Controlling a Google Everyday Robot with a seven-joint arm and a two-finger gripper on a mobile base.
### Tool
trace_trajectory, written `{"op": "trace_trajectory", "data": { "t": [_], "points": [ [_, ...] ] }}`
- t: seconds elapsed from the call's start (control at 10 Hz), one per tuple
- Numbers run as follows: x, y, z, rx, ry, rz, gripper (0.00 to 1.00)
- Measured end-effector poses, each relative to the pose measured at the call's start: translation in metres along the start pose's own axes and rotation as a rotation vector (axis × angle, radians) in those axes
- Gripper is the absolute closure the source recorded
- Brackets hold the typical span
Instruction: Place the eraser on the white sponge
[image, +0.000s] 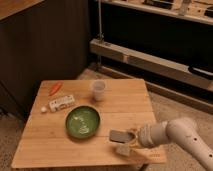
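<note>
One relation to check: eraser (119, 135) almost straight above white sponge (123, 149), slab lying flat, long axis pointing from the two-finger gripper (131, 138) back toward green plate (82, 121). Both just off the front-right side of green plate, close to the front edge of the wooden table (50, 150). Gripper on the side of the eraser away from green plate, clamped on the slab's far end. Slab underside not yet touching sponge top; a clear gap left. Judged next: short straight drop, then release, no sideways travel needed. Slight overhang of eraser toward green plate, so some risk of tipping off on release. Clear cup (98, 90) behind green plate. Printed bottle with white cap and carrot (56, 88) off its back-left, well apart from the stack.
</note>
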Motion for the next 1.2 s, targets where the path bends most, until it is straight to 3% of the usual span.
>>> {"op": "trace_trajectory", "data": {
  "t": [0.2, 0.6, 0.9, 1.2],
  "points": [
    [-0.009, 0.0, 0.006, -0.003, -0.033, 0.017, 1.0],
    [-0.025, 0.007, 0.012, -0.021, -0.036, 0.063, 1.0],
    [-0.038, 0.013, 0.023, -0.017, -0.073, 0.084, 0.98],
    [-0.043, 0.015, 0.024, -0.014, -0.062, 0.11, 0.73]
  ]
}}
